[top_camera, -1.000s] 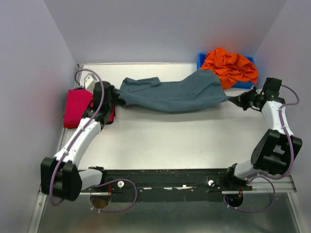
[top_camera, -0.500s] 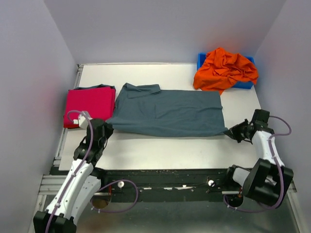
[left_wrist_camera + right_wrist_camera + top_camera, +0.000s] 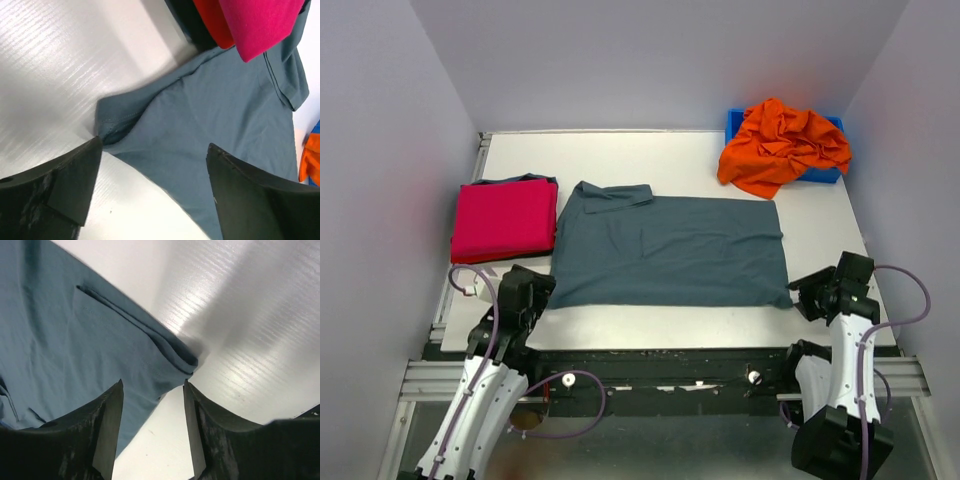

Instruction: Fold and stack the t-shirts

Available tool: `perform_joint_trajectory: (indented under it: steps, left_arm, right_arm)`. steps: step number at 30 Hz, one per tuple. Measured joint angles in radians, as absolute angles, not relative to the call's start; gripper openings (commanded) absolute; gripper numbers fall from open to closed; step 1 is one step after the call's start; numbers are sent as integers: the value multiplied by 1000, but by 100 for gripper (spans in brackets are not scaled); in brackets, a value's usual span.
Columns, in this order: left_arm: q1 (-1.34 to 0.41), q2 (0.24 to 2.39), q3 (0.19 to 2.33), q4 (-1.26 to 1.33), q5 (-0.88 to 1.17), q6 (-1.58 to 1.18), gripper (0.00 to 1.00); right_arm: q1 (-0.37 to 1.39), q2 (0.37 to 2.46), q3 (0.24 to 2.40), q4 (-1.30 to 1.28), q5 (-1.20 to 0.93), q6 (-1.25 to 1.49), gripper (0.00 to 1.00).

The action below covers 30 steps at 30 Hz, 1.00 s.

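Two near corners of the grey-blue t-shirt point(image 3: 670, 250) lie at the left pincer point(image 3: 154, 147) and right pincer point(image 3: 153, 385); both gape empty.

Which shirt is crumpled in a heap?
The orange t-shirt, bunched over the blue bin at the far right. The grey-blue t-shirt lies spread flat mid-table; the magenta t-shirt sits folded at the left.

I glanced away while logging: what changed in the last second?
Both arms drew the grey-blue t-shirt toward the near edge and laid it flat; the left gripper and right gripper opened, releasing its near corners. The magenta t-shirt, orange t-shirt and blue bin stayed put.
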<state>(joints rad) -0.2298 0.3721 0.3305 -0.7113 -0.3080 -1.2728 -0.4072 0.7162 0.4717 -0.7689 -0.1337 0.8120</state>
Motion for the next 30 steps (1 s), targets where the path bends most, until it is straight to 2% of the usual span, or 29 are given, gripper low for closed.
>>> perform_joint_trajectory:
  steps: [2, 7, 13, 16, 23, 28, 30]
  left_arm:
    - [-230, 368, 334, -718, -313, -1269, 99]
    - [-230, 435, 429, -713, -336, -1166, 99]
    - [-231, 691, 580, -496, -247, -941, 96]
    - [-240, 852, 617, -361, -186, -878, 93]
    - [-257, 1199, 744, -144, -157, -798, 82]
    - [-258, 1397, 894, -84, -167, -727, 69]
    - [-259, 1454, 945, -78, -169, -708, 67]
  right_arm:
    - [-407, 703, 476, -774, -128, 804, 60]
    - [-407, 703, 544, -708, -209, 707, 59]
    - [-380, 772, 570, -540, -362, 634, 49]
    - [-352, 863, 604, -478, -385, 623, 43]
    - [-218, 1086, 732, -381, -379, 619, 41]
    - [-170, 1150, 763, -302, -379, 641, 40]
    - [-168, 1158, 763, -282, -379, 650, 40]
